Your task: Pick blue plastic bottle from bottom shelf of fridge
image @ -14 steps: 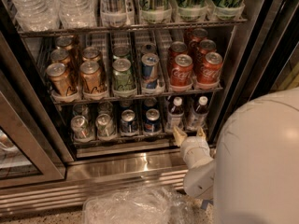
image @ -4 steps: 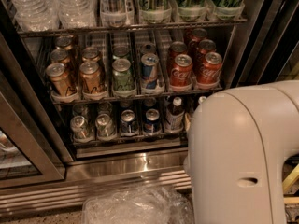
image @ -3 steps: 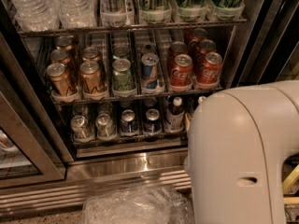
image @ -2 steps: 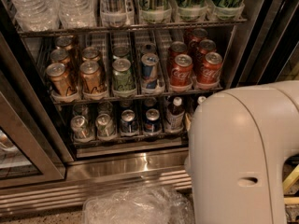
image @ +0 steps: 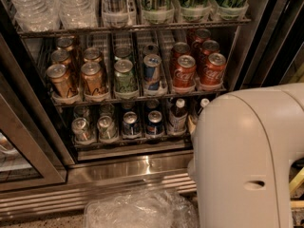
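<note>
The blue plastic bottle (image: 178, 116), with a white cap and a pale label, stands on the bottom shelf (image: 133, 145) of the fridge (image: 137, 169), right of two blue cans. A second white cap (image: 204, 102) peeks out beside it, mostly hidden. My gripper (image: 191, 125) shows only as a pale sliver at the left edge of the arm's big white housing (image: 247, 156), just right of the bottle. The rest of it is hidden behind the housing.
The bottom shelf also holds silver cans (image: 81, 128) and blue cans (image: 154, 122). The rack above holds gold (image: 61, 80), green, blue and red cans (image: 183, 71). A closed glass door (image: 23, 160) stands at the left. Crumpled clear plastic (image: 137, 210) lies on the floor in front.
Since 4.7 s ago the arm's white housing has come up and forward, covering the gripper and the rightmost bottle. Over the last second nothing has visibly moved.
</note>
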Available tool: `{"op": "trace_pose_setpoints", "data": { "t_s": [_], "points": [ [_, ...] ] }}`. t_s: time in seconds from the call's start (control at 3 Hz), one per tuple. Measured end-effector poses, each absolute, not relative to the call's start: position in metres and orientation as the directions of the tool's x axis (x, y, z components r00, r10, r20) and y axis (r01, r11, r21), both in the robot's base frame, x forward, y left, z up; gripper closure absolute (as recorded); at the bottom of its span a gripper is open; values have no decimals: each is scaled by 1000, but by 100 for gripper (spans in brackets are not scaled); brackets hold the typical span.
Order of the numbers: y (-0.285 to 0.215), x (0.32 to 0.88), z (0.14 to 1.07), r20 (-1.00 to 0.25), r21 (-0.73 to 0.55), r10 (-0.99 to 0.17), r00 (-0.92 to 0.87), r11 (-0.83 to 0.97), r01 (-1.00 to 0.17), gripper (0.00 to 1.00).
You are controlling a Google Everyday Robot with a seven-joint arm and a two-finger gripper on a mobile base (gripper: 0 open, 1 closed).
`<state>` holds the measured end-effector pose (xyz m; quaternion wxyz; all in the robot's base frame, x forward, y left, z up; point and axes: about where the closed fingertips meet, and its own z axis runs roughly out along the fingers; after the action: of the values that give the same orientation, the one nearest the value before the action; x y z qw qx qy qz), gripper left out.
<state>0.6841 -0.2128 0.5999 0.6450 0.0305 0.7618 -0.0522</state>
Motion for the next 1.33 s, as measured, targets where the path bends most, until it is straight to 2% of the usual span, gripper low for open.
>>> {"op": "trace_pose_setpoints", "data": {
  "t_s": [1.33],
  "points": [
    [-216,678,615,-994,-18,-5,-105,992,127,100]
  ]
}}
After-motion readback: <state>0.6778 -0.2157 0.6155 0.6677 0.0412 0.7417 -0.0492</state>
